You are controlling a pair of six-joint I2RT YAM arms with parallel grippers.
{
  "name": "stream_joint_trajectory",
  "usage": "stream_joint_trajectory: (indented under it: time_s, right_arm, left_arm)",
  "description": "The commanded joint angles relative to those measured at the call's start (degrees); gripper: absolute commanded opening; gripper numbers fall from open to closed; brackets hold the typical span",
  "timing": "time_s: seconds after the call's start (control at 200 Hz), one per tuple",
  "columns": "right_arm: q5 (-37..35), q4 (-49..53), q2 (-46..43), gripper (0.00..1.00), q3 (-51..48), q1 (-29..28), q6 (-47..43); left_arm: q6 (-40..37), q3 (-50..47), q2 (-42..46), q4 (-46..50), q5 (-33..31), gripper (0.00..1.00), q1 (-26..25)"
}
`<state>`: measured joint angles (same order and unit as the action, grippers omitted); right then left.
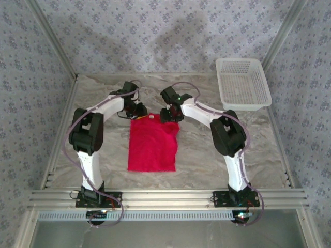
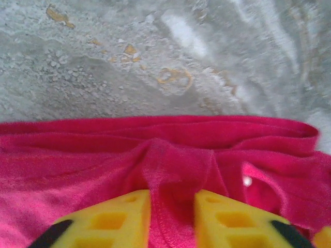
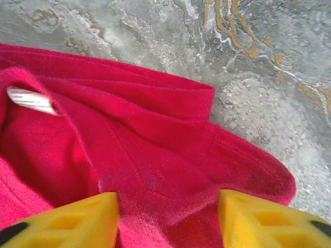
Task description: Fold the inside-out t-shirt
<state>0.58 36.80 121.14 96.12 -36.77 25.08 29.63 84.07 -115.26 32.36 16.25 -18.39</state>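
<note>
The plain bright red soft-fabric t-shirt (image 1: 152, 147) is laid out as a tall, narrow rectangle in the middle of the pale marble-patterned desk (image 1: 103, 98), between the two arms; its far edge is attended by both hands. The left hand (image 2: 172, 199) is set at the far left corner, its yellow fingers only narrowly parted, a puckered ridge of red cloth drawn up between them; whether that ridge is truly clamped cannot be told. The right hand (image 3: 168, 204) is held at the far right corner with its fingers spread wide, cloth lying beneath the gap and nothing gripped; a small white label (image 3: 31, 99) is exposed just beside it.

A lengthwise fold is judged to be done, and the far edge is being taken up for the next one; both corners would need to be pinched firmly, lifted evenly and carried toward the near hem, so that the layers are not dragged askew.

The desk is walled by patterned blue-grey wallpaper (image 1: 155, 31); a white plastic mesh basket (image 1: 243, 82) is parked at the far right corner, well apart from the shirt.
</note>
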Motion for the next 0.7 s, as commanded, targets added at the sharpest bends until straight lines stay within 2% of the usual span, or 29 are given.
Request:
stream_joint_trajectory:
  time_s: [0.0,0.09,0.145,0.435,0.695]
  right_arm:
    - [-1.3,4.7,2.4,0.37,4.6,0.2,-1.0]
    - [-2.2,6.9,2.6,0.1,7.2,0.3,-0.9]
    - [-3.0,8.8,1.8,0.0,8.7,0.1,-0.9]
    - [-2.7,15.5,-1.9,0.0,15.2,-0.5,0.3]
    - [-1.1,16.2,6.6,0.01,24.1,1.0,0.0]
  left_arm:
    - [-1.7,3.6,-1.2,4.2,-3.1,0.14,0.4]
    - [-1.8,5.0,-0.6,6.1,-4.4,0.0,1.2]
    - [-2.1,5.8,0.5,8.2,-5.3,0.0,1.5]
    - [-3.3,7.3,7.0,13.8,-7.4,0.0,3.7]
    - [-3.9,7.2,5.2,14.2,-7.6,0.0,5.9]
